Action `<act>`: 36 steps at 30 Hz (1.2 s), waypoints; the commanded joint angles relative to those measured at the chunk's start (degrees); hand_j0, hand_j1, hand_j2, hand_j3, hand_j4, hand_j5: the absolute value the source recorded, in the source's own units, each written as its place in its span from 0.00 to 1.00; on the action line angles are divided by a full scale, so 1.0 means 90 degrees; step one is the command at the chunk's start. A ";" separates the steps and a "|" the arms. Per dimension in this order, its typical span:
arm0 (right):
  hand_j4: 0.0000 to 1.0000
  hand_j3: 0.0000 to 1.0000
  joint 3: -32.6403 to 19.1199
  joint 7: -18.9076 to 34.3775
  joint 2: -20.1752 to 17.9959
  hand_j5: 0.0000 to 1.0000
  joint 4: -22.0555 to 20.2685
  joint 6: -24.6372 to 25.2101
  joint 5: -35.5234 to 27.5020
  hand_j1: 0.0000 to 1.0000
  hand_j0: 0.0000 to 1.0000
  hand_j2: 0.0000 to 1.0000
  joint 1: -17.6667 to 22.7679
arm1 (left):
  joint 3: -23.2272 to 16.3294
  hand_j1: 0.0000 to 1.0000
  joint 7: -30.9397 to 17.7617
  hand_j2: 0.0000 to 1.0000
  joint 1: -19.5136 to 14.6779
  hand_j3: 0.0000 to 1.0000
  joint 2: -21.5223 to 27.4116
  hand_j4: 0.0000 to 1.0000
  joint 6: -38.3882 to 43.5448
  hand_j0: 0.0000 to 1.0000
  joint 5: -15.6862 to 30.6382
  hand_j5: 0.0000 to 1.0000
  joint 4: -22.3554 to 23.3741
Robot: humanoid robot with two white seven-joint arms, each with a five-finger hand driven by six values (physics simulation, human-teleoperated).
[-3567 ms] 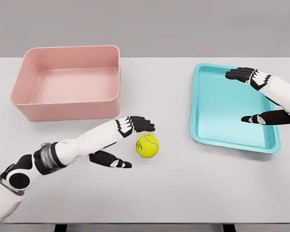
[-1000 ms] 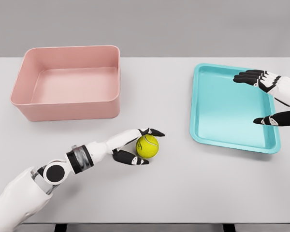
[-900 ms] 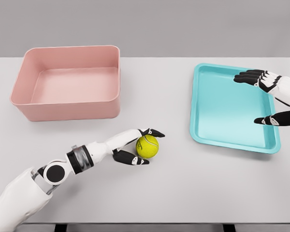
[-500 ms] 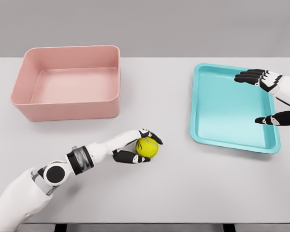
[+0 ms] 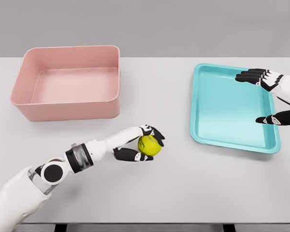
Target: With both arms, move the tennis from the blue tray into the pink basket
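Observation:
A yellow-green tennis ball (image 5: 149, 145) sits in my left hand (image 5: 146, 144), just above the white table in front of the pink basket (image 5: 67, 82). The black fingers curl over its top and the thumb closes under it, so the hand is shut on the ball. The pink basket stands at the back left with nothing inside. The blue tray (image 5: 230, 107) lies at the right with nothing on it. My right hand (image 5: 263, 98) hovers over the tray's right edge, fingers spread, holding nothing.
The white table (image 5: 183, 183) carries only the basket and the tray. A gap of bare table about a hand's length separates the ball from the basket's front wall.
My left hand's fingers closed round the ball and lifted it slightly off the table. The right hand drifted a little to the right over the tray.

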 commanded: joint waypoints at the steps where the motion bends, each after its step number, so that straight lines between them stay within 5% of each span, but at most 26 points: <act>1: 1.00 1.00 0.0000 -0.0003 -0.0010 1.00 -0.0002 0.0020 -0.0057 1.00 1.00 1.00 0.0000 | 0.0037 0.51 0.0000 0.51 0.0000 0.51 0.0015 0.51 0.0000 0.51 0.0057 0.51 -0.0112; 29: 1.00 1.00 -0.0010 -0.0003 -0.0020 1.00 -0.0002 0.0020 -0.0057 1.00 1.00 1.00 -0.0020 | 0.1228 0.51 -0.0010 0.51 -0.0068 0.51 -0.0015 0.51 -0.0263 0.51 0.0097 0.51 -0.0523; 36: 1.00 1.00 -0.0098 -0.0003 -0.0352 1.00 -0.0002 0.0020 -0.0340 1.00 1.00 1.00 0.0000 | 0.1677 0.51 0.0000 0.51 -0.0068 0.51 -0.0034 0.51 -0.0420 0.51 0.0106 0.51 -0.0523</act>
